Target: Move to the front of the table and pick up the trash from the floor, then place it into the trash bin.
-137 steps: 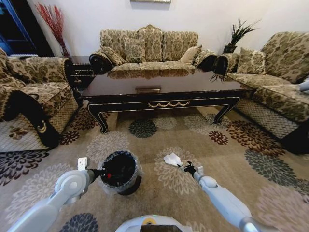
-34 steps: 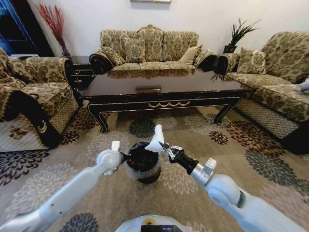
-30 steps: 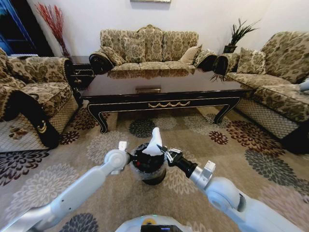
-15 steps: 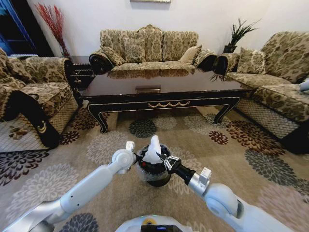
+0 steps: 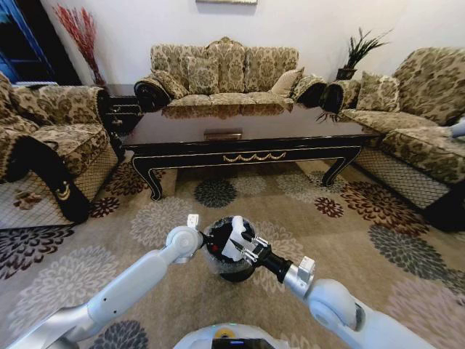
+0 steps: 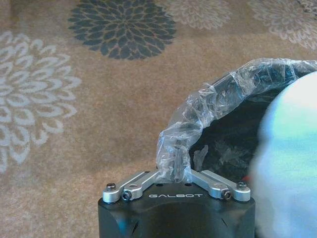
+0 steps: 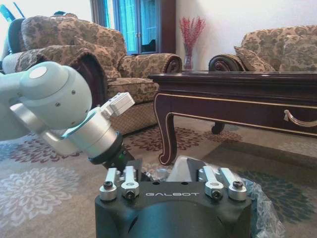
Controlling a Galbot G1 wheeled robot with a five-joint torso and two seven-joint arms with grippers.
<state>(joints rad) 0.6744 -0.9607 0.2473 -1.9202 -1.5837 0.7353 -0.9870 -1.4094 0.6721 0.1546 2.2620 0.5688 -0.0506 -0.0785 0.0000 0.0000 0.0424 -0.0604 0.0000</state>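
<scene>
The left hand is clenched on the rim of the trash bin, pinching its plastic liner. The right hand is letting go of the white crumpled paper over the bin's mouth, on the floor before the coffee table.

A crumpled white paper sits tilted over the mouth of the small round black bag-lined bin on the flowered beige carpet.
</scene>
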